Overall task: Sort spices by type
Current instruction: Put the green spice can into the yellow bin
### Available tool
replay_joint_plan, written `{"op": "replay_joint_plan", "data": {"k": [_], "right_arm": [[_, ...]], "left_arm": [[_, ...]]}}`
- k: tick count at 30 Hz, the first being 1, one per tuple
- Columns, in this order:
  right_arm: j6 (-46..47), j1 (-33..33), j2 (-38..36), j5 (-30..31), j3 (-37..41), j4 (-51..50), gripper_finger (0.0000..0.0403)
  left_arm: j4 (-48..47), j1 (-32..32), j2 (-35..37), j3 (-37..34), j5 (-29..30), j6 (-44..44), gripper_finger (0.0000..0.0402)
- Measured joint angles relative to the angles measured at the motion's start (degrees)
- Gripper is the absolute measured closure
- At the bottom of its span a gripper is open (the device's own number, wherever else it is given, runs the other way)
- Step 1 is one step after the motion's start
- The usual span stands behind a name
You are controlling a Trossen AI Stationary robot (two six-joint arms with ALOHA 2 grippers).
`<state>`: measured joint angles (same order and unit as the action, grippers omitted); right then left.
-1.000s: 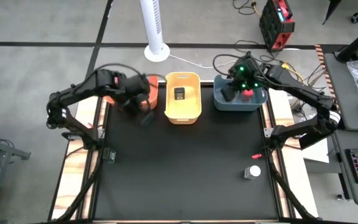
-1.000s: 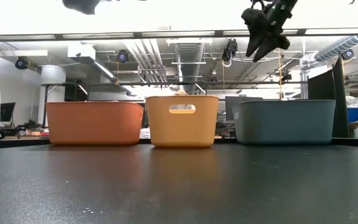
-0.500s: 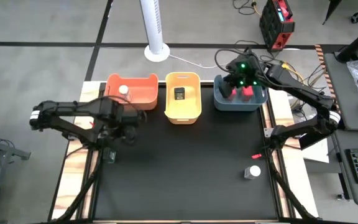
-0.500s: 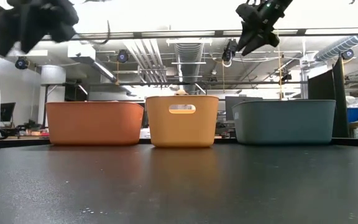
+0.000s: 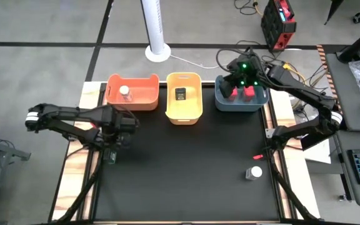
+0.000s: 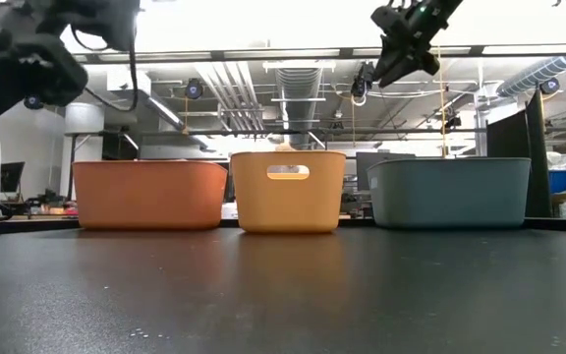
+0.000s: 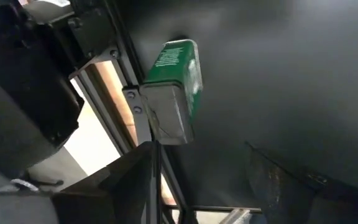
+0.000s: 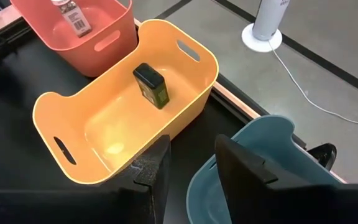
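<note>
My left gripper [image 5: 125, 124] has pulled back from the orange bin [image 5: 146, 100] to the table's left edge, fingers spread, empty. The right gripper [image 8: 192, 149] stays over the blue bin [image 5: 221, 101], a narrow gap between its fingers, empty.

I count:
- two red boxes [image 5: 249, 92] in the blue bin
- one black box [image 5: 180, 94] in the yellow bin [image 5: 184, 115]
- one jar [image 5: 125, 92] in the orange bin
- a second jar [image 5: 254, 173] near the front right corner
- one dark green-sided tin [image 7: 174, 87] at the left edge
</note>
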<state>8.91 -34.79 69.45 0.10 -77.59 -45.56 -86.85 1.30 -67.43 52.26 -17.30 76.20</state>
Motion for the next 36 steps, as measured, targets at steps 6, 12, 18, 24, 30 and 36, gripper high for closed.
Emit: {"op": "replay_joint_plan", "data": {"k": [6, 12, 18, 24, 30, 36], "right_arm": [[-0.62, 0.00, 0.00, 0.00, 0.94, 0.34, 0.0298], [-0.72, -0.02, 0.02, 0.00, 1.98, 1.00, 0.0309], [-0.70, -0.02, 0.02, 0.00, 2.11, 1.16, 0.0317], [-1.20, -0.11, 0.02, 0.00, 2.28, 2.10, 0.0319], [-1.56, -0.11, 0.02, 0.00, 2.28, 3.08, 0.0308], [-2.15, -0.11, 0.02, 0.00, 2.28, 3.08, 0.0300]], "left_arm": [[2.56, -0.18, -0.84, -4.46, -0.22, -0.06, 0.0167], [2.71, -0.18, -0.78, -7.73, -0.23, -0.17, 0.0167], [2.96, -0.18, -0.78, -8.70, 0.83, -0.49, 0.0167], [4.60, -0.35, -0.80, -9.93, 1.20, -1.06, 0.0167], [5.70, -0.42, -1.16, -9.98, 1.72, -0.05, 0.0167], [6.39, -0.42, -2.72, -9.84, 0.99, 0.84, 0.0169]]}}
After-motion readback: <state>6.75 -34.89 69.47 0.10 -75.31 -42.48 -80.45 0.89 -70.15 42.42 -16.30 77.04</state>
